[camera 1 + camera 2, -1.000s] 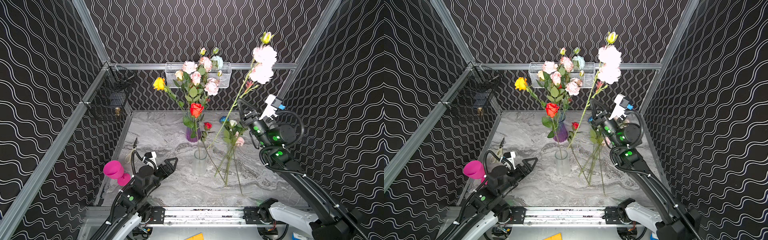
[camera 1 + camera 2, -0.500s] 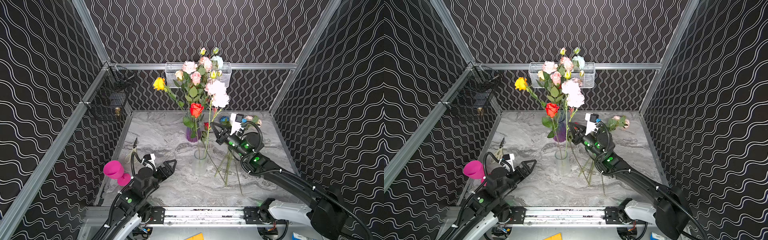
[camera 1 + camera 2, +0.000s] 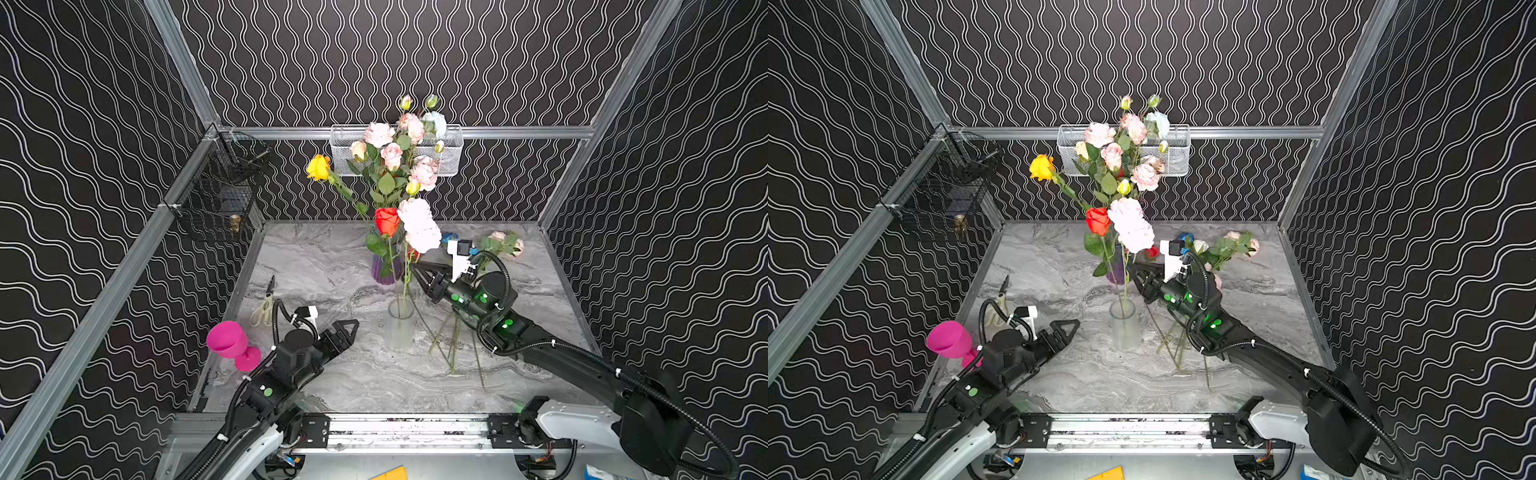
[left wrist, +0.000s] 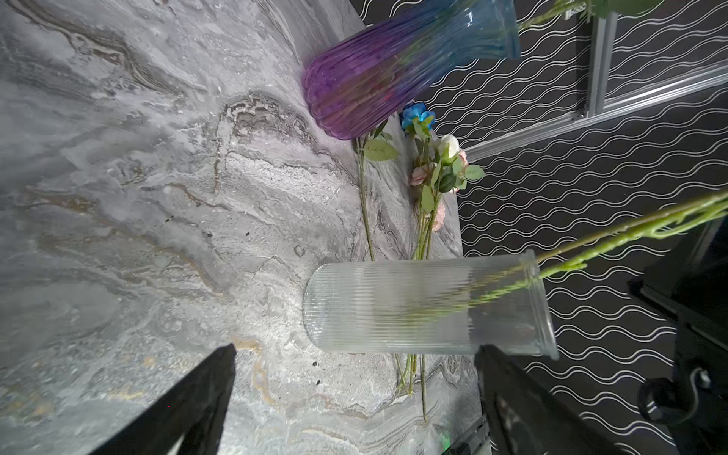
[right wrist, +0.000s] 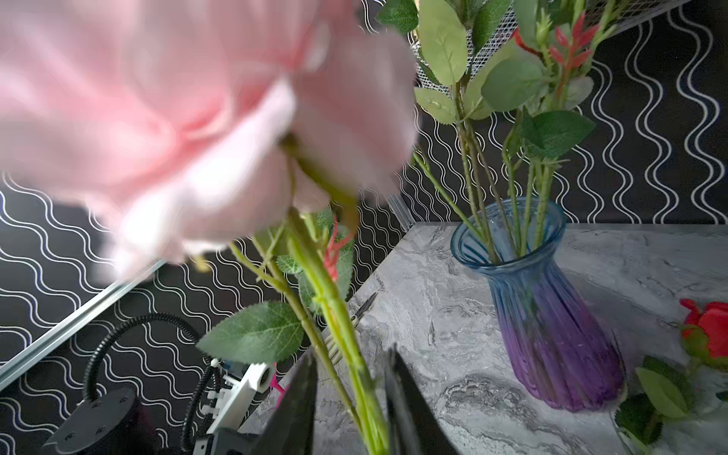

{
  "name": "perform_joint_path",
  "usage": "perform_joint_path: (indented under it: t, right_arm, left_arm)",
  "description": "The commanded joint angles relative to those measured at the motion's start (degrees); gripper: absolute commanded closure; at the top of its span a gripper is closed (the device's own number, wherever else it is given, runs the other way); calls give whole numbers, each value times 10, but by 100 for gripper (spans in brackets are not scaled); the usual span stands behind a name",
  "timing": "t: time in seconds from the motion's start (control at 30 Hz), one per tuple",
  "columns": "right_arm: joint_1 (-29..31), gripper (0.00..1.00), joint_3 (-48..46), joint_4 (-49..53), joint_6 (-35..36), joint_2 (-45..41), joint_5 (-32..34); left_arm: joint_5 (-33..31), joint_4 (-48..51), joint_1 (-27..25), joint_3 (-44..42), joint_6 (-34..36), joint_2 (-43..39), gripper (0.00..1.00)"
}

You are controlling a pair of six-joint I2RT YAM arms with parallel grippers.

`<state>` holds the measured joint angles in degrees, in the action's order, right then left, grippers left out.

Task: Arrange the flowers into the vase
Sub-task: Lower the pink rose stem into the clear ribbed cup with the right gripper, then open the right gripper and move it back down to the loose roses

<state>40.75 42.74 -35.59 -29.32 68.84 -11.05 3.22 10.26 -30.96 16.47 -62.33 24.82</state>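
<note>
The left pincer (image 4: 354, 347) hung wide and empty, just short of the clear ribbed vase (image 3: 400, 328). The right pincer (image 5: 351, 352) had swung down from high. Over that vase its jaws had parted narrowly, seemingly freeing the pale pink rose (image 3: 419, 226), stem already inside: 1 more placed. Past it lay loose flowers (image 3: 498, 245). No writing was readable.

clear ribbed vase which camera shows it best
The left wrist view: the clear ribbed vase is large there, with ribs, rim and stems inside plain. Both top views show it small, from above. The right wrist view does not show it.
</note>
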Motion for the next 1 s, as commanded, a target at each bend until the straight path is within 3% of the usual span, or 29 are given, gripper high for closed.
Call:
perform_joint_path:
  t: [0.0, 0.4, 0.57, 0.7, 0.8, 0.97]
  right_arm:
    - [1, 60, 2, 29, 10, -15, -5]
    - [1, 52, 7, 159, 50, -103, 48]
    - [-26, 63, 5, 292, 42, -142, 187]
    - [-111, 77, -42, 336, -17, -158, 185]
    - [-174, 81, -64, 352, -27, -128, 167]
    - [-210, 78, 28, 461, 28, 54, 176]
  left_arm:
    - [7, -41, 1, -4, 5, 6, 2]
    - [12, -82, 1, -19, 4, 27, 2]
    - [6, -64, 0, -23, 4, 18, 2]
    - [10, -62, 1, -54, -35, -8, 2]
    - [13, -54, 1, -69, -40, -15, 2]
    - [22, -37, 1, -52, -14, 8, 2]
